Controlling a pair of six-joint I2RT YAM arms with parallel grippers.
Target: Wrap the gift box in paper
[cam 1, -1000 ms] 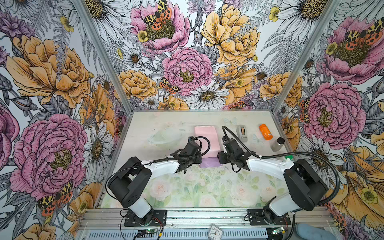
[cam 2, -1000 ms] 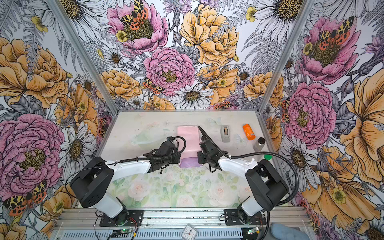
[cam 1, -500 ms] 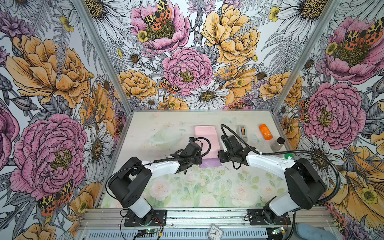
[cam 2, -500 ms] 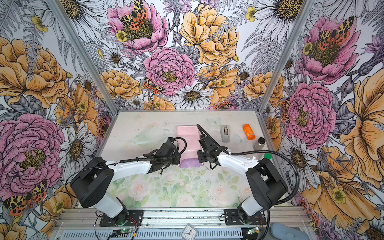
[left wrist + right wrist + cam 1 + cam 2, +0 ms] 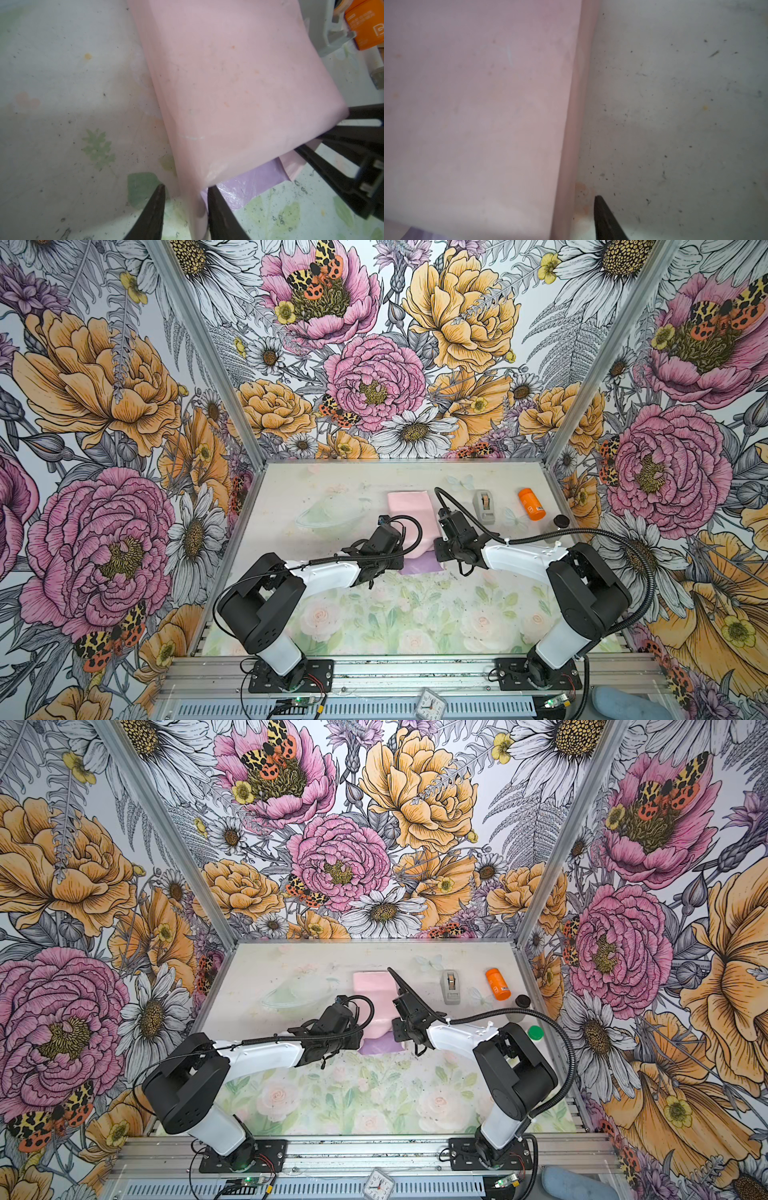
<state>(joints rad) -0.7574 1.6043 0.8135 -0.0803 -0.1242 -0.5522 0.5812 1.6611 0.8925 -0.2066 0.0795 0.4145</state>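
The paper lies folded in the middle of the table, pale pink face up, with a lilac strip showing at its near edge. The gift box is hidden under it. In the left wrist view my left gripper is open at the fold's near left corner. The pink edge runs between its fingers and touches only one finger. My right gripper is at the fold's right side, jaws apart around the paper's edge. In the right wrist view one finger stands just off the paper's side. The other finger is hidden.
A grey tape dispenser, an orange bottle and a small dark-capped jar stand at the back right. A green cap lies behind the right arm. Walls enclose the table on three sides.
The right wrist has shifted slightly to the left, in toward the paper. The left arm has hardly moved. The paper keeps its place.
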